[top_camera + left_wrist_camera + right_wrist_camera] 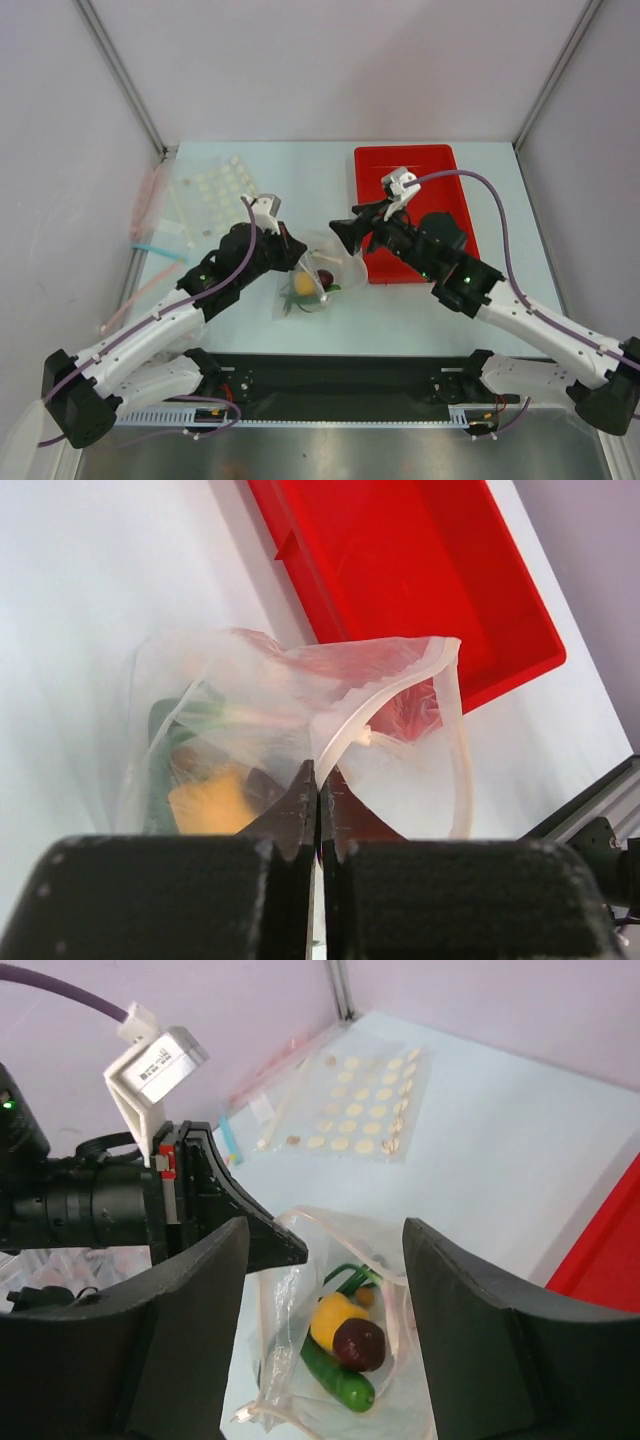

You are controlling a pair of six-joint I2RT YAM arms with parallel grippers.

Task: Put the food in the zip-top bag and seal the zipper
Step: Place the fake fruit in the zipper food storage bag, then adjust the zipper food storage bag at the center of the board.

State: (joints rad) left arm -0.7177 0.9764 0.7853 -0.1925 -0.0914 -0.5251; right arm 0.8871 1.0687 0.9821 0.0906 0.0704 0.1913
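The left pincer (318, 815) pinches the zip-top bag (230, 710) by its rim, the right pincer (325, 1238) gaping wide just over it.

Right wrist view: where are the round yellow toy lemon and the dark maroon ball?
Round yellow toy lemon (334, 1319): right wrist view, its upper side.
Dark maroon ball (360, 1344): right wrist view, its centre.

The left gripper (296, 254) holds the edge of the bag (336, 263), food (305, 285) lies inside, and the right gripper (342, 237) hovers beside the tray (440, 170).
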